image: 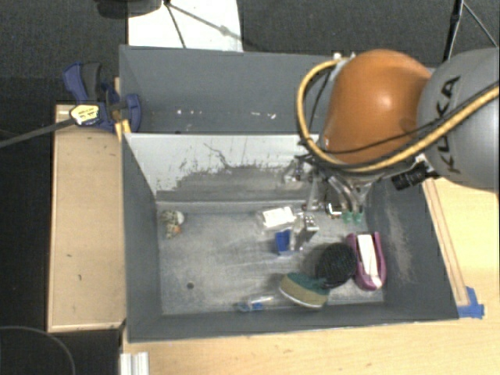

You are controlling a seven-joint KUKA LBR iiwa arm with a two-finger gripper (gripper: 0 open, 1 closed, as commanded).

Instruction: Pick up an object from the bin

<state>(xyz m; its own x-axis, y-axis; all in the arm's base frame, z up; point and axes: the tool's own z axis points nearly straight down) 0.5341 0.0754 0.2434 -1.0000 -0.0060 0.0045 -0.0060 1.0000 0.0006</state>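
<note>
Not much done yet by the look of it. The gripper (316, 219) is low in the bin, right of centre in the frame, under the orange wrist cover (373, 104). I see nothing hanging from it, so I'd say the pick itself is still to do. I honestly can't tell how wide the tool is set, since the wrist hardware hides that part.

Closest to it are 2 small things just to its left: a white block (277, 216) and a blue piece (283, 243) right below that. Just below the gripper is a black round brush-like thing (336, 262), with a purple and white item (369, 260) touching its right side and a green and beige pad (303, 290) at its lower left. Which 1 it's going for, no idea.

The bin floor (219, 264) is scuffed grey metal with sloped walls. The left half is mostly bare apart from a small beige lump (172, 223), and a small blue bit (250, 307) lies along the bottom edge. There's room on the left, but it's tight on the right near the wall.
</note>
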